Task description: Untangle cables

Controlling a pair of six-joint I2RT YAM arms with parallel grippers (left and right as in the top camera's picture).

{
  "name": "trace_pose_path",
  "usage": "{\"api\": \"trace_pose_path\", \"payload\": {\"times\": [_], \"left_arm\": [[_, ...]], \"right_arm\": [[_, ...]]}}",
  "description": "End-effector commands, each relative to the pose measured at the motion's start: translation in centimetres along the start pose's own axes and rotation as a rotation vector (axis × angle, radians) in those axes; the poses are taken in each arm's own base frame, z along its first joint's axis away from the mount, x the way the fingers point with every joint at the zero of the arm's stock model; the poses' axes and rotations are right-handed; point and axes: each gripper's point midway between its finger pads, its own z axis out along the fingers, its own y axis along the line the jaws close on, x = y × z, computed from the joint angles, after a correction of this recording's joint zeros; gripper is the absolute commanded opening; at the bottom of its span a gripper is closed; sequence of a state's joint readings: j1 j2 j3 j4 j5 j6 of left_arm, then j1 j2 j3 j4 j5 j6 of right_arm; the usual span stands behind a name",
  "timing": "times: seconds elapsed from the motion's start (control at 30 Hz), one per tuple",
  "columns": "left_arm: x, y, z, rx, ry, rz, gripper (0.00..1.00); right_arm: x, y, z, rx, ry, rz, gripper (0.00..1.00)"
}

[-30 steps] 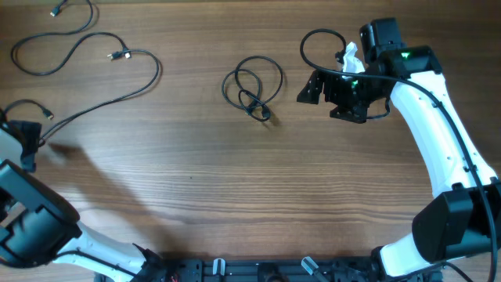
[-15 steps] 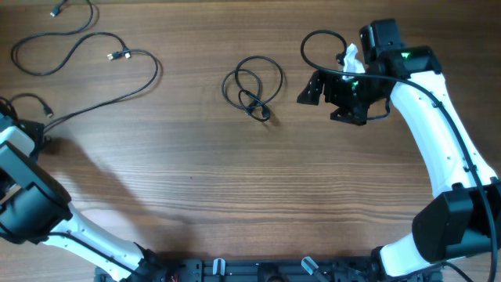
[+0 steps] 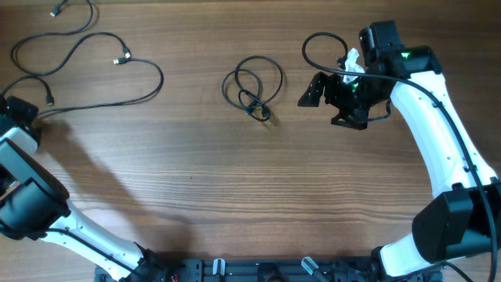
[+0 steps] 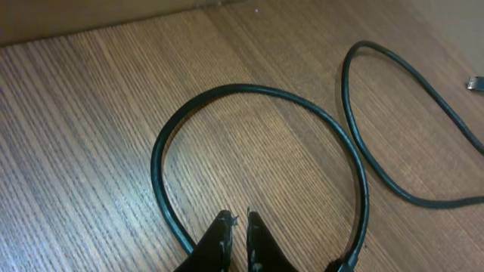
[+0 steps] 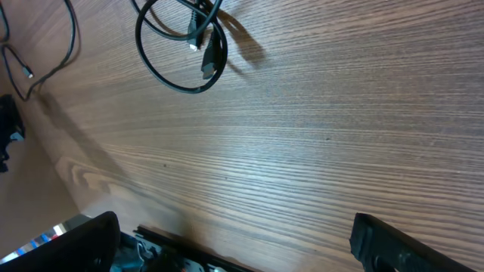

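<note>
Several thin black cables lie on the wooden table. A long wavy cable (image 3: 149, 90) runs from a silver plug down to my left gripper (image 3: 17, 110) at the far left edge. In the left wrist view that gripper (image 4: 236, 219) has its tips almost together; the cable's loop (image 4: 257, 91) curves round them and slips under the left finger. A second cable (image 3: 59, 55) snakes along the top left. A small coiled bundle of cable (image 3: 252, 86) (image 5: 185, 45) rests at centre. My right gripper (image 3: 329, 102) (image 5: 242, 249) hovers wide open just right of the coil, holding nothing.
A black wire loop (image 3: 321, 43) and a white piece (image 3: 350, 56) sit by the right arm's wrist. The arms' base rail (image 3: 258, 270) lines the front edge. Another cable bend (image 4: 378, 166) lies right of the left gripper's loop.
My left gripper closed and moved up along the left edge; the long cable's bend and plug shifted slightly with it. The right arm has hardly moved.
</note>
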State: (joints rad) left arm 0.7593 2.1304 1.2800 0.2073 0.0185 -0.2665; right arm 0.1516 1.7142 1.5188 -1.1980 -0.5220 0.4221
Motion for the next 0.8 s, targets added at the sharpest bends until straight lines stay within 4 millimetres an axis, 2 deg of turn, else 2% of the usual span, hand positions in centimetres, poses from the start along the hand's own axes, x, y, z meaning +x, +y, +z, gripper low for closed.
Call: {"api": "trace_pose_path", "payload": {"times": [0.0, 0.03, 0.07, 0.13, 0.2, 0.23, 0.27, 0.3, 0.37, 0.47, 0.53, 0.63, 0.7, 0.73, 0.77], "left_arm": [[1.1, 0.1, 0.5, 0.003, 0.037, 0.027, 0.62], [1.1, 0.1, 0.4, 0.003, 0.042, 0.027, 0.72], [0.9, -0.1, 0.2, 0.005, 0.038, 0.029, 0.72], [-1.5, -2.1, -1.5, 0.048, -0.013, 0.038, 0.7], [-4.0, -7.7, -4.4, 0.231, -0.061, 0.045, 0.65], [-4.4, -11.2, -5.9, 0.322, -0.063, 0.039, 0.63], [-3.7, -14.8, -7.0, 0.387, -0.05, 0.071, 0.64], [-2.4, -17.2, -7.6, 0.423, -0.032, 0.108, 0.67], [2.1, -21.7, -8.4, 0.434, 0.038, 0.173, 0.72], [8.9, -26.2, -9.7, 0.449, 0.151, 0.268, 0.74], [13.1, -27.7, -10.8, 0.436, 0.229, 0.333, 0.8], [15.5, -26.5, -10.3, 0.31, 0.246, 0.39, 0.83], [16.2, -26.0, -9.4, 0.292, 0.257, 0.393, 0.75], [16.7, -25.6, -8.8, 0.284, 0.265, 0.393, 0.66], [17.5, -25.1, -8.1, 0.271, 0.281, 0.396, 0.39]], "right_arm": [[0.0, 0.3, -0.6, 0.0, -0.02, -0.005, 1.0], [0.0, 0.3, -0.6, 0.001, -0.021, -0.006, 1.0], [0.0, 0.3, -0.6, 0.001, -0.021, -0.007, 1.0], [0.0, 0.3, -0.6, 0.001, -0.02, -0.01, 1.0], [-0.1, 0.3, -0.6, -0.001, -0.026, -0.014, 0.99], [-0.3, 0.4, -0.6, -0.005, -0.034, -0.018, 1.0], [-0.4, 0.5, -0.6, -0.006, -0.037, -0.019, 1.0], [-0.4, 0.5, -0.6, -0.007, -0.038, -0.02, 1.0], [-0.4, 0.5, -0.6, -0.007, -0.037, -0.019, 1.0], [-0.2, 0.4, -0.6, -0.003, -0.029, -0.015, 1.0], [-0.1, 0.4, -0.6, -0.003, -0.027, -0.014, 1.0], [-0.1, 0.4, -0.6, -0.002, -0.027, -0.02, 1.0], [-0.2, 0.4, -0.6, -0.003, -0.029, -0.021, 1.0], [-0.2, 0.4, -0.6, -0.003, -0.03, -0.019, 1.0], [-0.2, 0.4, -0.6, -0.003, -0.03, -0.018, 1.0]]}}
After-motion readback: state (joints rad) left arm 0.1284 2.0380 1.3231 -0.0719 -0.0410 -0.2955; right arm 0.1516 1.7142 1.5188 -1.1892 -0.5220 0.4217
